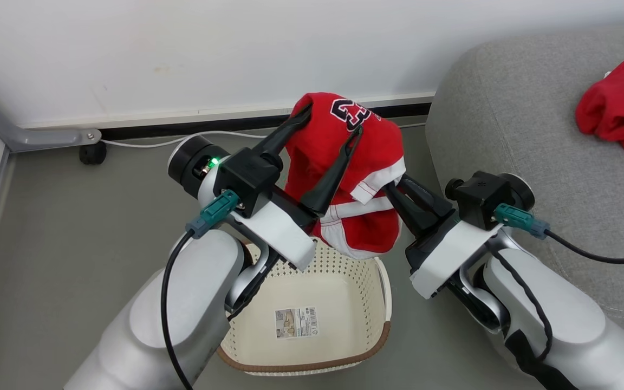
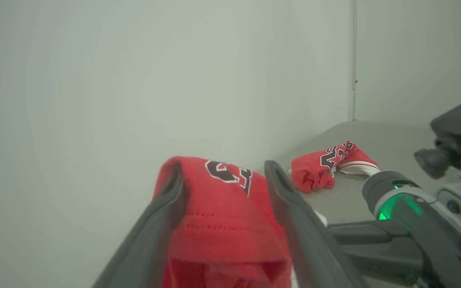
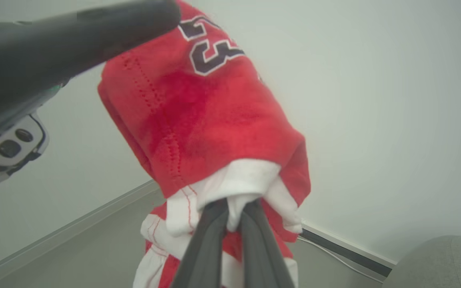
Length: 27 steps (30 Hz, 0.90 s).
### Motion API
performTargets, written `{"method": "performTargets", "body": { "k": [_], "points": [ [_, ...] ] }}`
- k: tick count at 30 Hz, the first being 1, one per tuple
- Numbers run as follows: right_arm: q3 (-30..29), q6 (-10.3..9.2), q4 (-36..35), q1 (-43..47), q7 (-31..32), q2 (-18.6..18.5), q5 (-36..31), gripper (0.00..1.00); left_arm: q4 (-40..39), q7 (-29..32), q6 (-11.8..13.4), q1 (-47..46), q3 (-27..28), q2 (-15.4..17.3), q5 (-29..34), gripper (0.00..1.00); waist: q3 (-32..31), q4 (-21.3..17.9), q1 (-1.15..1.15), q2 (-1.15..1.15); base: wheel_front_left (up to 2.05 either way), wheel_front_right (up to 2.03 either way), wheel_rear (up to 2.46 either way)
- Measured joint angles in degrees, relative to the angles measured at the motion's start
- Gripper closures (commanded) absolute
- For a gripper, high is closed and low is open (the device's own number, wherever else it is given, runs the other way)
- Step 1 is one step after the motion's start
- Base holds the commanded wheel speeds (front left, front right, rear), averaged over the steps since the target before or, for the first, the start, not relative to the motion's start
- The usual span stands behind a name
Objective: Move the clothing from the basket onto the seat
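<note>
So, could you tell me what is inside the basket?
The basket shows a bare cream floor with a label sticker. The left forearm covers its left part, and the hanging red garment hides the far edge.

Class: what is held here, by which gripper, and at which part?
The red garment, pinched at its white hem by the right gripper; the left gripper stands open.

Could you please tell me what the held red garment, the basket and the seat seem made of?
Red garment: soft matte knit, probably polyester, given its limp drape and stitched seams. Basket: cream moulded plastic, perforated wall, slight sheen. Seat: grey woven upholstery, matte, finely textured.
</note>
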Motion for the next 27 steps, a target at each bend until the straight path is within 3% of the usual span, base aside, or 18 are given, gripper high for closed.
{"method": "performTargets", "body": {
  "k": [13,27],
  "points": [
    [-5.33,0.0,-3.47,1.06,0.0,-1.97,0.0,1.0,3.18,-1.82,-0.01,0.17,-0.33,-0.03,-0.09,0.0,0.34,-3.23,0.0,0.0,0.0,0.0,0.0],
    [-12.07,0.0,-6.32,6.93,0.0,-4.1,-0.22,1.0,5.99,-2.53,-1.25,3.7,0.01,-1.2,-0.57,0.0,-1.07,-12.81,0.0,0.0,0.0,0.0,0.0]
  ]
}}
